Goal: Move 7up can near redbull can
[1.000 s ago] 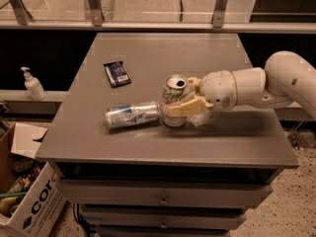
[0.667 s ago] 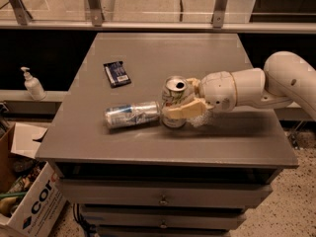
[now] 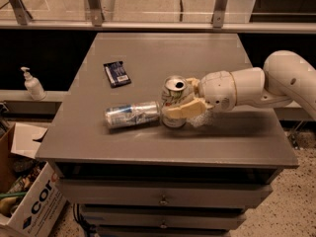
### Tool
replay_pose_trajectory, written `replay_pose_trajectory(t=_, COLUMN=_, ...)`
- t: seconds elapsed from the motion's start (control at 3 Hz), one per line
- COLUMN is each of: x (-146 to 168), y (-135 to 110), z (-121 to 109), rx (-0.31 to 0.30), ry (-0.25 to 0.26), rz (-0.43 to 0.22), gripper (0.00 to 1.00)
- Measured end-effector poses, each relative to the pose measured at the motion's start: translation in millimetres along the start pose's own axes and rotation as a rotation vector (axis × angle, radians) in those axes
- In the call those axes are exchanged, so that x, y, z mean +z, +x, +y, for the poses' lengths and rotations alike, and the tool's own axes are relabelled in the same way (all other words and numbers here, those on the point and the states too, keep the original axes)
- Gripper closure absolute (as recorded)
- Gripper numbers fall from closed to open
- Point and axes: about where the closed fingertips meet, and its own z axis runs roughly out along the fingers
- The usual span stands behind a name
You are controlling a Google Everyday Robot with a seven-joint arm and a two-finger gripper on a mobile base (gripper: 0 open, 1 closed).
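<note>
Gripper: your gripper (image 3: 177,98) sits over the middle of the surface (image 3: 222,142), reaching in from the right on the white arm (image 3: 256,85).
Jaws: you have them opening around the 7up can (image 3: 174,86). One tan finger (image 3: 183,110) lies across the can's front, low on its body, and the other shows behind it at the upper right.
7up can: it stands upright on the surface with its silver top facing up and the opening visible. You can see its pale body only above and below the front finger.
Redbull can: the redbull can (image 3: 132,115) lies on its side just left of the 7up can, its long axis running left to right. Its right end is right up against the 7up can's base, though you cannot tell whether the two touch.
Packet: a flat dark blue packet (image 3: 117,73) lies further back on the left, well apart from both cans.
Surface: it is the grey top of a cabinet whose drawer front (image 3: 163,200) faces you below.
Off the surface: a white pump bottle (image 3: 32,84) stands on a ledge to the left, and a cardboard box (image 3: 29,201) sits on the floor at lower left.
</note>
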Motion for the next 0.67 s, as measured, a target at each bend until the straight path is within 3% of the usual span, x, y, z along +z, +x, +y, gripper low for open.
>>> replay_pose_trajectory(t=0.67, x=0.6, y=0.3, z=1.3, rx=-0.010, ry=-0.004, rz=0.005, gripper=0.13)
